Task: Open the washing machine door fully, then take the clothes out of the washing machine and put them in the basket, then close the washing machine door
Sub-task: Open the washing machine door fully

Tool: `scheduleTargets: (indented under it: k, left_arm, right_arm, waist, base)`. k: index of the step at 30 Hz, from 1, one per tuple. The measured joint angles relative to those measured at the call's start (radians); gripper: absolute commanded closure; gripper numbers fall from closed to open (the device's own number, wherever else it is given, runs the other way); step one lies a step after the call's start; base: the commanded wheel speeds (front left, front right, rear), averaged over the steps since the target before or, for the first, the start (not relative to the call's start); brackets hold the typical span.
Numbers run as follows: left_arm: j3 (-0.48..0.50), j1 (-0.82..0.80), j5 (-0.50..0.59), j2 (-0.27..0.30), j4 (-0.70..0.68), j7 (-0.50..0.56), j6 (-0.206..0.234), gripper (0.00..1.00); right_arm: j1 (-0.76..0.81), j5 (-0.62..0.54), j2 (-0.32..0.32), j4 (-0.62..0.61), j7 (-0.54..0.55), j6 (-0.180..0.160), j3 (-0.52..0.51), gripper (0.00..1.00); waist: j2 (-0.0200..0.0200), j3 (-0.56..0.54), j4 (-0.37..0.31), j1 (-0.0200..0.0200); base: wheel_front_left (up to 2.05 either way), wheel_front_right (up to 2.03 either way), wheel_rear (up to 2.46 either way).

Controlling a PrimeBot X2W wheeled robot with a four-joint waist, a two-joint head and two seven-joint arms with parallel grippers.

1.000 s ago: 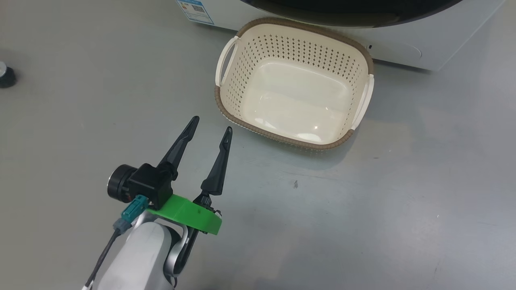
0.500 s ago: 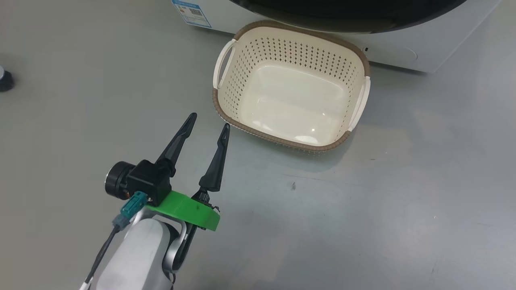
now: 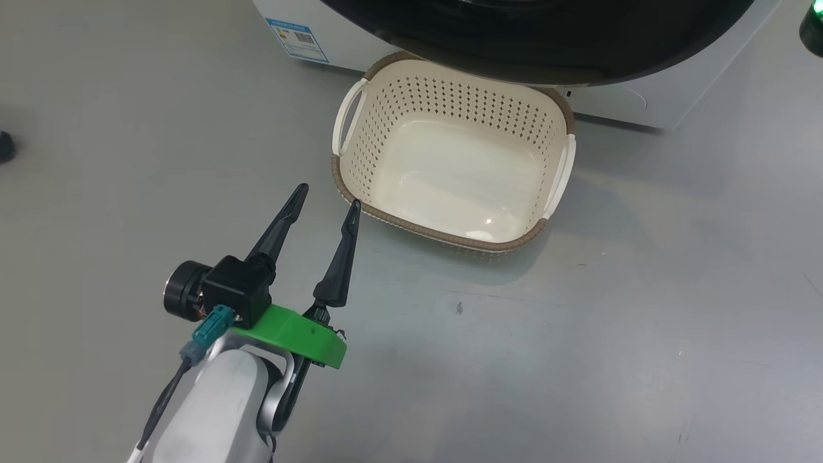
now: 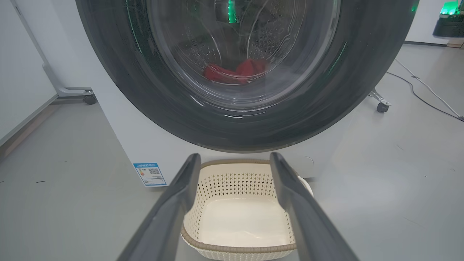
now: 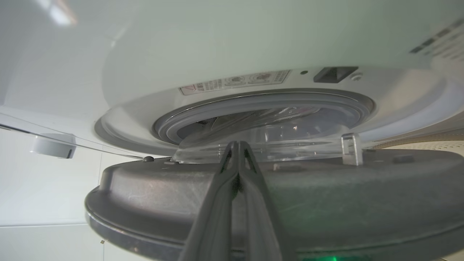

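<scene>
The washing machine (image 3: 617,103) is white and stands at the top of the head view. Its glossy black washing machine door (image 3: 546,45) hangs over the far rim of the cream basket (image 3: 450,173) on the floor. My left gripper (image 3: 328,197) is open and holds nothing, just left of the basket's near corner. In the left wrist view the red clothes (image 4: 235,70) show through the door's glass (image 4: 145,94), above the basket (image 4: 243,221). My right gripper (image 5: 237,146) is shut on nothing, lying across the door's grey inner face (image 5: 344,188). The door stands ajar in front of the gasket (image 5: 261,101).
A blue label (image 3: 297,37) is on the washer's lower left front. Wheeled stand feet (image 4: 88,98) (image 4: 380,106) sit either side of the machine, and a cable (image 4: 420,90) runs across the floor at the right. A dark round object (image 3: 5,146) lies at the left edge.
The head camera has shifted a little. Beyond that shift, the black door's edge now reaches further over the basket's far rim. My left gripper has stayed open and nearly still.
</scene>
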Motion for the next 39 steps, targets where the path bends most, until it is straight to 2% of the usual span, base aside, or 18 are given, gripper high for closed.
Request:
scheduleTargets:
  k: [13, 24, 39]
  left_arm:
    - [0.01, 0.007, 0.006, -0.001, 0.025, 0.0, 0.0, 0.0]
    - [0.011, 0.046, 0.006, -0.001, 0.046, 0.0, 0.0, 0.0]
    - [0.022, 0.083, 0.016, -0.001, 0.058, 0.0, 0.0, 0.0]
  right_arm:
    - [0.093, 0.023, 0.025, 0.026, 0.076, 0.043, 0.026, 1.0]
    - [0.176, 0.034, 0.059, 0.032, 0.135, 0.095, 0.053, 1.0]
    - [0.281, 0.061, 0.128, 0.026, 0.185, 0.13, 0.086, 1.0]
  waist:
    - [0.0, -0.059, -0.025, 0.0]
    - [0.0, -0.117, -0.038, 0.0]
    - [0.0, -0.196, -0.049, 0.0]
  base:
    - [0.0, 0.0, 0.0]
    - [0.0, 0.0, 0.0]
    - [0.0, 0.0, 0.0]
